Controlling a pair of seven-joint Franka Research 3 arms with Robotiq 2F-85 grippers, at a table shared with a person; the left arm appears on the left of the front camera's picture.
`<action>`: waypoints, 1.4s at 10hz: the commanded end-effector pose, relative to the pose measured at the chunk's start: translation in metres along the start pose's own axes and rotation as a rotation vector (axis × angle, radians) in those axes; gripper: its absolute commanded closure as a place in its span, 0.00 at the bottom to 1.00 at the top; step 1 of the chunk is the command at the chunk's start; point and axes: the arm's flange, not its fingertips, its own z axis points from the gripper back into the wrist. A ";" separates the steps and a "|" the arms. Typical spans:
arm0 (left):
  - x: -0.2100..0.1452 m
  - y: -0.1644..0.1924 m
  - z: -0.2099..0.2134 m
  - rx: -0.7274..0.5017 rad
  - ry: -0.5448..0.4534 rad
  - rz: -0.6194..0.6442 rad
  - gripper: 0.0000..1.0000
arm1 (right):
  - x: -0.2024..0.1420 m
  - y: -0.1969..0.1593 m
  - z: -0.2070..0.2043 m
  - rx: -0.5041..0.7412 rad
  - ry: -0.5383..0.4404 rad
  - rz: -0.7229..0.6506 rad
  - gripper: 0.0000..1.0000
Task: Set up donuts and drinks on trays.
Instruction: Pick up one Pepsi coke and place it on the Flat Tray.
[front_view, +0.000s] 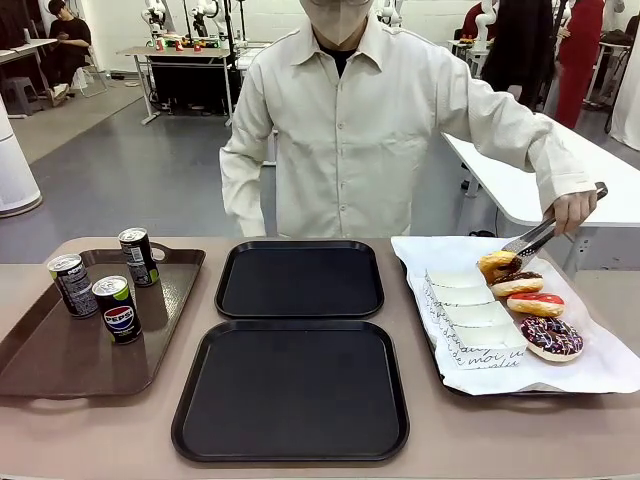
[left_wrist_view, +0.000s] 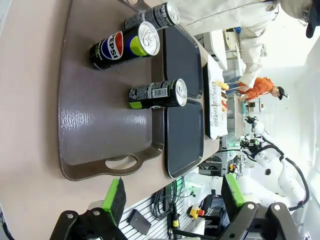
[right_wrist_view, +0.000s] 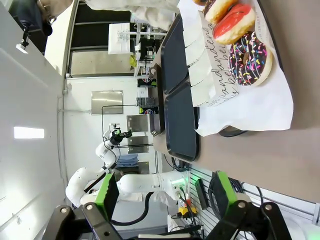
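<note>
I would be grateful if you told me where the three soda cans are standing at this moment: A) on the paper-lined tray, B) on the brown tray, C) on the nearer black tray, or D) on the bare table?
B: all three soda cans stand upright on the brown tray, on the robot's left side of the table.

Glazed donut (front_view: 495, 267) partly hidden, seemingly behind tongs (front_view: 535, 237).

Smooth black plastic on both trays (front_view: 290, 390); pebbled brown plastic tray (front_view: 60, 355) at left; glossy cans (front_view: 118, 310), silver metal tops; white paper (front_view: 610, 365) under glazed donuts (front_view: 536, 305), right.
</note>
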 end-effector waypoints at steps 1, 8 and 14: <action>0.013 -0.045 -0.005 0.147 0.029 -0.002 0.00 | 0.000 0.000 -0.002 0.008 0.004 0.015 0.00; 0.016 -0.207 -0.116 0.755 0.189 -0.104 0.00 | 0.000 0.000 -0.002 0.008 0.004 0.015 0.00; 0.009 -0.227 -0.164 0.823 0.195 -0.147 0.00 | 0.000 0.000 -0.002 0.008 0.004 0.015 0.00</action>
